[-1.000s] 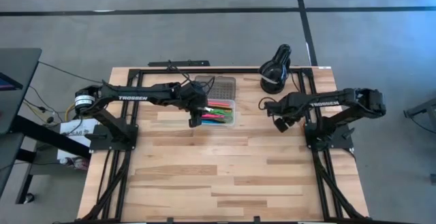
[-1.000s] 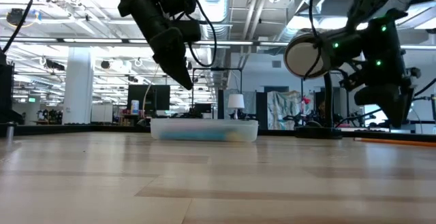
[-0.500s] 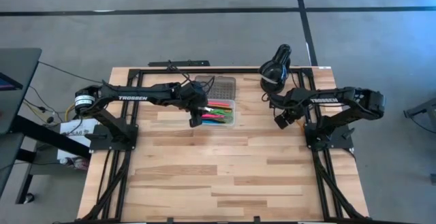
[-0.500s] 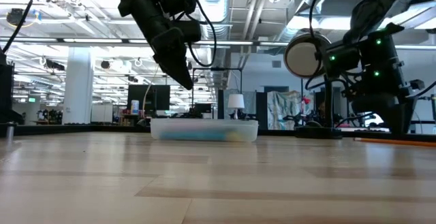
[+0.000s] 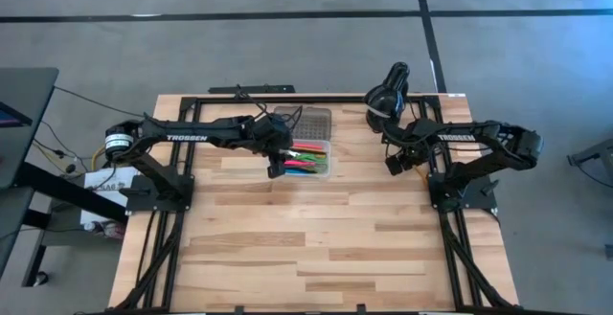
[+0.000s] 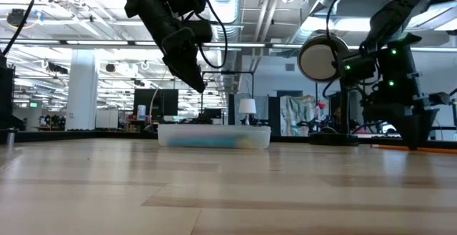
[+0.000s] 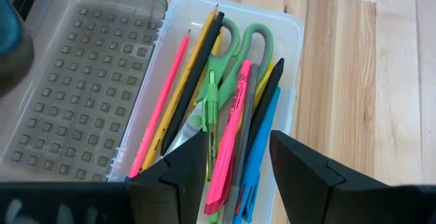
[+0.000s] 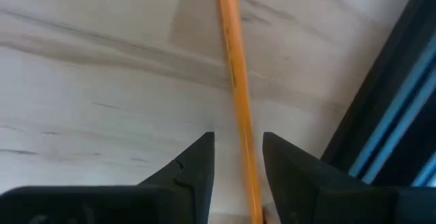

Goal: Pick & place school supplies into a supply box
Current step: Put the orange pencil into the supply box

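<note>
The clear supply box [image 5: 322, 159] sits at the table's far middle, its grey dotted lid [image 7: 75, 94] lying open on the far side of it. Inside lie pink, yellow, black, blue and green pens and green-handled scissors [image 7: 235, 43]. My left gripper [image 7: 238, 159] hangs open above the box's near-left end [image 6: 194, 81] and holds nothing. An orange pencil [image 8: 235, 81] lies flat on the wood near the table's right edge [image 6: 410, 148]. My right gripper [image 8: 238, 166] is open and low over it, one finger on each side [image 5: 393, 166].
A black round desk lamp [image 5: 387, 100] stands at the far right, just beyond my right gripper. A black frame rail [image 8: 395, 115] runs close beside the pencil. Bare wood [image 5: 316, 248] covers the near half of the table.
My right gripper has come down toward the table and shifted slightly toward the far edge, ending low over the orange pencil with its fingers either side of it. The left arm and the box have kept still.
</note>
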`<control>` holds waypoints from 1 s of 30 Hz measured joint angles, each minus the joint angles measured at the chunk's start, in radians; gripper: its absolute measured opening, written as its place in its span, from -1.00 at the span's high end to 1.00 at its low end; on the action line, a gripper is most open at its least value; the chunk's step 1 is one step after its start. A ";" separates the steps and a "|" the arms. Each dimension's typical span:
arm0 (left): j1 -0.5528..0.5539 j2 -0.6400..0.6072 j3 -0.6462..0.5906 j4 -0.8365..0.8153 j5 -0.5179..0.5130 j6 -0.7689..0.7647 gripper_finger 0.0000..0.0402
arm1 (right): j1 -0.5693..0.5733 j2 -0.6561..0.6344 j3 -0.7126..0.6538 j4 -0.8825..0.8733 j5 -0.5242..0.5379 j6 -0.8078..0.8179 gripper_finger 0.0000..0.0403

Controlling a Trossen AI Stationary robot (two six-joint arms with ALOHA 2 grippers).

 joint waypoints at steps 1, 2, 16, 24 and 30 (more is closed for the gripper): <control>0.000 0.000 0.000 0.000 0.000 0.000 0.23 | -0.008 0.000 -0.013 0.013 -0.015 0.000 0.41; 0.000 0.000 0.000 0.000 0.000 0.000 0.23 | -0.014 -0.002 -0.024 0.022 -0.024 0.000 0.41; 0.000 0.000 0.000 0.008 0.002 0.000 0.23 | 0.069 -0.002 -0.038 0.039 -0.091 0.050 0.41; 0.000 0.000 0.000 0.008 0.027 0.000 0.23 | 0.181 -0.002 -0.024 0.062 -0.178 0.086 0.41; 0.000 0.000 0.000 0.008 0.030 0.002 0.23 | 0.298 -0.001 -0.018 0.091 -0.210 0.124 0.41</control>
